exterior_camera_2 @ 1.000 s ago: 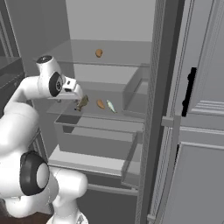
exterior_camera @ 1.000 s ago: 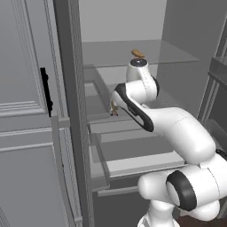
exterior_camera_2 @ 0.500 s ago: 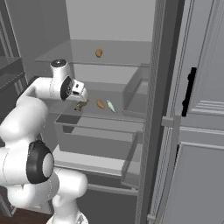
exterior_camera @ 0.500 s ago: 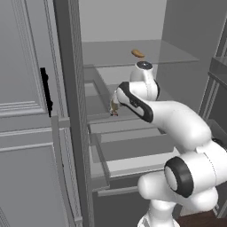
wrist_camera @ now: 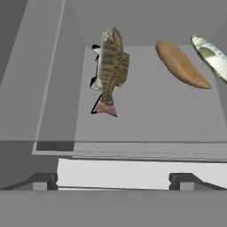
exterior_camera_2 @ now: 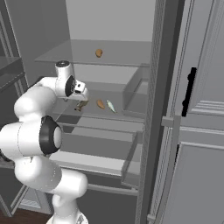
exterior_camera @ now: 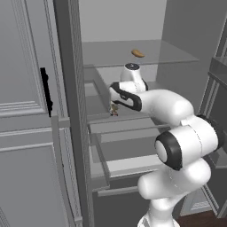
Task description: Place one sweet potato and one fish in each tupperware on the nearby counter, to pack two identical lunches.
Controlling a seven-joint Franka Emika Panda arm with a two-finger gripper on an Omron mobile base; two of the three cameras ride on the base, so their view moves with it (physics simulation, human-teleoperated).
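Place: the arm is reaching into an open grey cupboard-like fridge with glass shelves; the counter and the two containers are lying outside what these pictures are showing.
Gripper: the gripper (exterior_camera_2: 81, 104) is hanging just above the middle shelf (exterior_camera_2: 127, 114), near its left end; the jaws are standing spread wide and are holding nothing.
Brown fish: the dark striped fish (wrist_camera: 110, 66) is lying flat on the middle shelf, tail toward the hand, straight ahead of the fingertips (wrist_camera: 43, 181) and apart from them; from the left base view it is showing as a small dark shape (exterior_camera: 114, 108) under the wrist.
Sweet potato, middle shelf: one orange tuber (wrist_camera: 181, 64) is lying just beside the brown fish, not touching it; it is also showing on the shelf in the right base view (exterior_camera_2: 101, 104).
Pale fish: the silvery fish (exterior_camera_2: 111, 106) is lying just beyond that tuber, near the right side of the shelf.
Sweet potato, top shelf: the second tuber (exterior_camera: 138, 53) is resting alone on the upper shelf (exterior_camera: 177, 55).
Progress: judging by this, all four foods are sitting in the fridge, so nothing is packed yet; the arm seems to be lining up on the brown fish for the first pick.
Left to do: grasping and carrying each of the four items, one fish and one tuber per container.
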